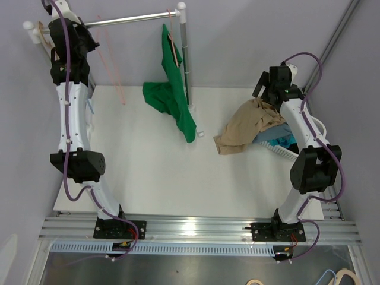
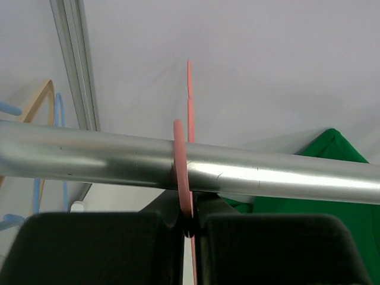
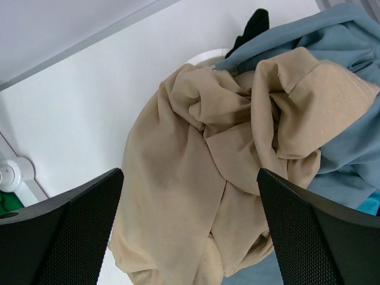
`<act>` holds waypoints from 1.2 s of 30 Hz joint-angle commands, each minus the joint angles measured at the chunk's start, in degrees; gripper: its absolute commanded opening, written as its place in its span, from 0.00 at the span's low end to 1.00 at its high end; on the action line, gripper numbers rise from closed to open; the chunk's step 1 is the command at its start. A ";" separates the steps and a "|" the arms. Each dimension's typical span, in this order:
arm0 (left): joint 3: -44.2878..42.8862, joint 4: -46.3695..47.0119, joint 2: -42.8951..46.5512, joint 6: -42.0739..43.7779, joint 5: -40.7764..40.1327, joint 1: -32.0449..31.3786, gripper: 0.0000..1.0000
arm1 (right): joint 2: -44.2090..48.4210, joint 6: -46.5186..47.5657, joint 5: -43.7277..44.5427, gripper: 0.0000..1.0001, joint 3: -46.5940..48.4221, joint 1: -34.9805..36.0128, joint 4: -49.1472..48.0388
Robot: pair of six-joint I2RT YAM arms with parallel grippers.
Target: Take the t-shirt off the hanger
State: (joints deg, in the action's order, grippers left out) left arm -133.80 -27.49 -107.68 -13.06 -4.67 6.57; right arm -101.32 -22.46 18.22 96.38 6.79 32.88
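Note:
A green t-shirt (image 1: 173, 77) hangs from a hanger (image 1: 175, 48) on the metal rail (image 1: 130, 19), near the rail's right post; its lower part trails onto the white table. It also shows at the right of the left wrist view (image 2: 332, 178). My left gripper (image 1: 89, 29) is up at the rail's left part, shut (image 2: 189, 228) on the hook of a bare pink hanger (image 2: 181, 172) that hangs over the rail (image 2: 267, 178). My right gripper (image 1: 262, 95) is open (image 3: 190, 178) above a tan t-shirt (image 3: 196, 154), not touching the green one.
The tan t-shirt (image 1: 243, 127) spills from a white basket (image 1: 285, 151) at the right, which also holds blue cloth (image 3: 350, 148). The bare pink hanger (image 1: 113, 68) dangles below the rail. The rail's right post (image 1: 186, 59) stands behind the green shirt.

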 commanded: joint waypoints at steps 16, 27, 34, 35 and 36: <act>3.54 1.38 9.85 -0.74 -5.88 -1.29 0.67 | 5.25 0.40 -4.59 1.00 -1.90 0.16 -2.74; 19.76 -0.83 26.45 -1.62 -21.17 -14.82 0.75 | 6.48 0.31 -8.46 0.99 -3.30 0.42 -4.14; 36.15 11.22 34.74 -4.86 -17.06 -25.02 0.76 | 7.62 1.28 -9.08 1.00 -3.39 0.24 -3.53; 35.63 10.96 32.03 -5.83 -15.65 -25.46 0.75 | 7.89 1.19 -9.16 1.00 -3.48 0.33 -3.44; 33.80 9.74 30.35 -6.53 -14.16 -25.81 0.75 | 8.41 1.19 -9.34 1.00 -3.56 0.25 -3.44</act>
State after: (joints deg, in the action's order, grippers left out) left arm -99.55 -21.41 -72.75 -16.19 -22.20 -18.31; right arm -96.88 -22.20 9.93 92.84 6.92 30.94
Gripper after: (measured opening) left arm 0.753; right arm 0.993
